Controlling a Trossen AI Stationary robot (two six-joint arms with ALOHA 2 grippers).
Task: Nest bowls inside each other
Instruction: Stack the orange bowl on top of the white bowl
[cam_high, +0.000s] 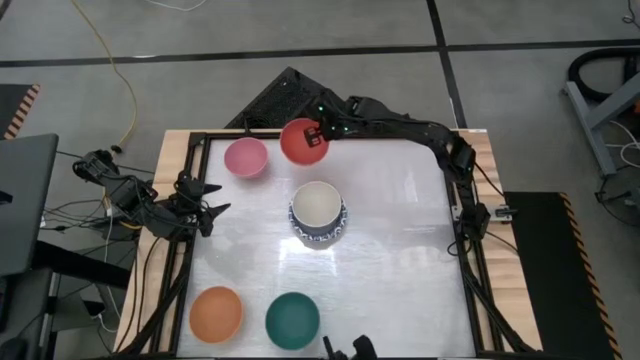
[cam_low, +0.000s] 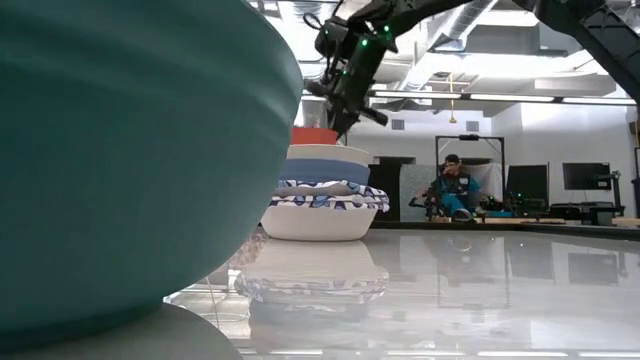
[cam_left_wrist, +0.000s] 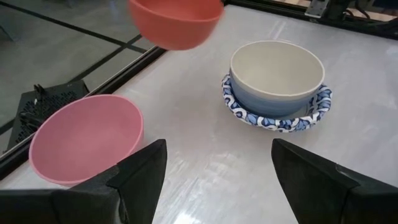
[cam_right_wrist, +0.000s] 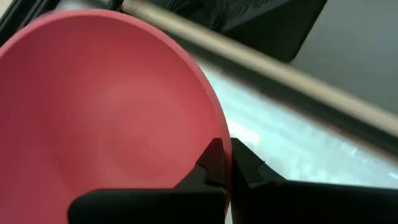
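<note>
The red bowl (cam_high: 303, 141) is pinched at its rim by the right gripper (cam_high: 318, 132), seemingly lifted; the left gripper (cam_high: 207, 215) is held open.

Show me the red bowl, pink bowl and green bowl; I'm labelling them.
red bowl (cam_high: 300, 141), high view, inner hollow.
pink bowl (cam_high: 245, 157), high view, inner hollow.
green bowl (cam_high: 292, 319), high view, inner hollow.

Table (cam_high: 400, 260): glossy white top, dark frame. Resting on it: round pink bowl (cam_high: 245, 158); round orange bowl (cam_high: 216, 313); round dark green bowl (cam_high: 292, 319); nested stack, cream bowl uppermost (cam_high: 318, 213).
</note>
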